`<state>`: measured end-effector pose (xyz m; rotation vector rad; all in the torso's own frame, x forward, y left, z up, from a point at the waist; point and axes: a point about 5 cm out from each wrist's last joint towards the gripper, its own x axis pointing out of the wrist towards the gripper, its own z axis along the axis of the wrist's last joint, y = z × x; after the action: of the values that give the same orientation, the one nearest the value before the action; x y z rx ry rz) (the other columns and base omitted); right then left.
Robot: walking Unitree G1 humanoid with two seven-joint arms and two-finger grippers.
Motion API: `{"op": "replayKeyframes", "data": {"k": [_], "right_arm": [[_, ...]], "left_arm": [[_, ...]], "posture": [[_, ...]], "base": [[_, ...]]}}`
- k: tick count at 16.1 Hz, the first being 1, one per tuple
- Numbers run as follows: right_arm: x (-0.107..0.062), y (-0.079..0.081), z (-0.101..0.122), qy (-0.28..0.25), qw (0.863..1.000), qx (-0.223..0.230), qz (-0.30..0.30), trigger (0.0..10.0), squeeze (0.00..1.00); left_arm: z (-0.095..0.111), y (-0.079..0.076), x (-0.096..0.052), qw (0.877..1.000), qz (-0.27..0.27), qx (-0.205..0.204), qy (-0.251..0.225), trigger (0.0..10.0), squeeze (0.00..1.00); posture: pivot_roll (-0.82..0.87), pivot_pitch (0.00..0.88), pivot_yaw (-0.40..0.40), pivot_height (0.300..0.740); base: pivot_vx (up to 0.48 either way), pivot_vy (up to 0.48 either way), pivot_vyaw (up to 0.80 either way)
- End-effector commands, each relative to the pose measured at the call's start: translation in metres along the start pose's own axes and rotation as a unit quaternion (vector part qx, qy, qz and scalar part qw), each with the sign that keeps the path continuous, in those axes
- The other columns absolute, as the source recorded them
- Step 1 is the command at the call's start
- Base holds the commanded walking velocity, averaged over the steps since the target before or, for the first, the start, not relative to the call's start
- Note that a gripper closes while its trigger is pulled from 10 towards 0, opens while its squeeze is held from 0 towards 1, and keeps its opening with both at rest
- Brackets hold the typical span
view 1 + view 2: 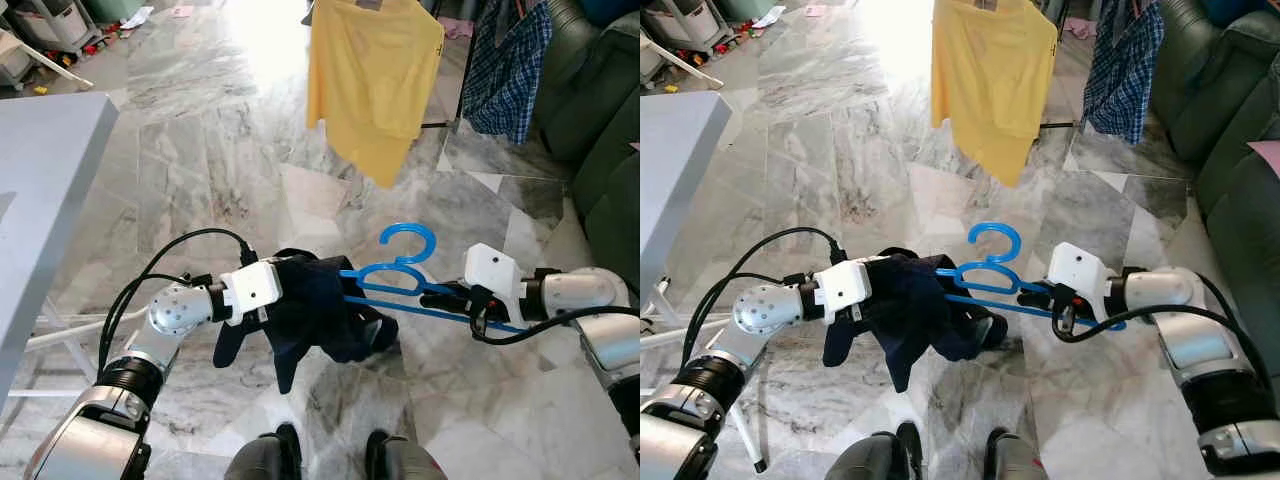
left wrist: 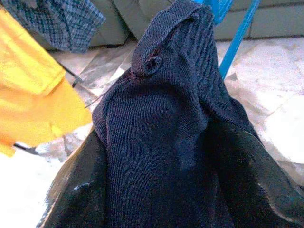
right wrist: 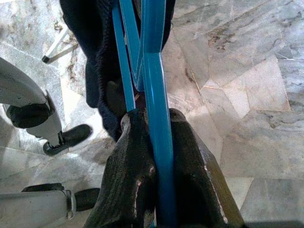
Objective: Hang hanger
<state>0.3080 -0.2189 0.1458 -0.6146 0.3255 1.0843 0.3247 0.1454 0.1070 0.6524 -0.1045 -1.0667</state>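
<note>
holding: the blue hanger point(image 1: 405, 275) is carried level between the two arms above the marble floor point(image 1: 220, 150), in front of the robot's feet, with its hook pointing up and away toward the clothes ahead.
why held so: one end of the hanger is gripped by the right pincer point(image 1: 455, 297) while the far end, buried in the dark navy garment point(image 1: 315, 310), is steadied by the left pincer point(image 1: 275, 300); this is judged to keep the garment from sliding off while the hook is kept free for hanging.
right pincer: the fingers point(image 3: 190, 185) are closed down tight on the blue bar, one on each side, with no gap to be seen in the right wrist view.
left pincer: the fingers point(image 2: 78, 194) are seen on either side of a thick fold of the navy cloth and are pressed into it; they are only as far apart as the bunched fabric makes them, so the cloth is held.
garment: it hangs bunched from the hanger's left part, a sleeve or corner dangling below.
target: a yellow shirt point(image 1: 372, 75) and a plaid shirt point(image 1: 510, 65) are already hung ahead, well apart from the hanger; the rail itself cannot be made out.
step in hand: the hanger is judged not yet hung.
</note>
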Motion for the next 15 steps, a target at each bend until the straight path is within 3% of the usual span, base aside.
{"op": "replayKeyframes", "data": {"k": [1, 2, 3, 4, 5, 11, 12, 15], "right_arm": [[-0.0092, -0.006, 0.0075, -0.024, 0.999, -0.007, -0.031, 0.0, 0.0], [-0.0107, -0.0065, 0.0074, -0.024, 0.999, -0.006, -0.033, 0.0, 0.0], [-0.0115, -0.0064, 0.0075, -0.024, 0.999, -0.006, -0.035, 0.0, 0.0], [-0.0116, -0.0062, 0.0075, -0.024, 0.999, -0.006, -0.036, 0.0, 0.0], [-0.012, -0.0057, 0.0077, -0.025, 0.999, -0.006, -0.036, 0.0, 0.0], [-0.0113, -0.0039, 0.0091, -0.03, 0.999, -0.006, -0.04, 0.0, 0.0], [-0.0116, -0.0042, 0.0095, -0.031, 0.999, -0.007, -0.042, 0.0, 0.0], [-0.0122, -0.0039, 0.0102, -0.032, 0.999, -0.008, -0.041, 0.0, 0.0]], "left_arm": [[-0.0062, 0.0014, -0.0068, 1.0, 0.003, -0.004, 0.019, 10.0, 1.0], [-0.0077, 0.0033, -0.0073, 1.0, 0.011, -0.008, 0.024, 10.0, 1.0], [-0.0092, 0.0047, -0.0081, 0.999, 0.017, -0.009, 0.03, 10.0, 0.66], [-0.0097, 0.0052, -0.0085, 0.999, 0.019, -0.009, 0.032, 10.0, 0.58], [-0.0109, 0.0068, -0.0094, 0.999, 0.023, -0.012, 0.037, 10.0, 0.0], [-0.011, 0.0083, -0.0076, 0.999, 0.025, -0.013, 0.04, 9.6, 0.0], [-0.0115, 0.0082, -0.0074, 0.999, 0.024, -0.017, 0.041, 0.0, 0.0], [-0.0139, 0.0095, -0.01, 0.998, 0.027, -0.02, 0.049, 0.0, 0.0]], "posture": [[-0.12, 0.226, 0.085, 0.74], [-0.12, 0.227, 0.086, 0.74], [-0.12, 0.227, 0.087, 0.74], [-0.12, 0.227, 0.087, 0.74], [-0.12, 0.229, 0.089, 0.74], [-0.13, 0.234, 0.093, 0.74], [-0.13, 0.234, 0.093, 0.74], [-0.13, 0.233, 0.095, 0.74]], "base": [[0.0, 0.0, 0.0], [0.0, 0.0, 0.0], [0.0, 0.0, 0.0], [0.0, 0.0, 0.0], [0.0, 0.0, 0.0], [0.0, 0.0, 0.0], [0.0, 0.0, 0.0], [0.0, 0.0, 0.0]]}}
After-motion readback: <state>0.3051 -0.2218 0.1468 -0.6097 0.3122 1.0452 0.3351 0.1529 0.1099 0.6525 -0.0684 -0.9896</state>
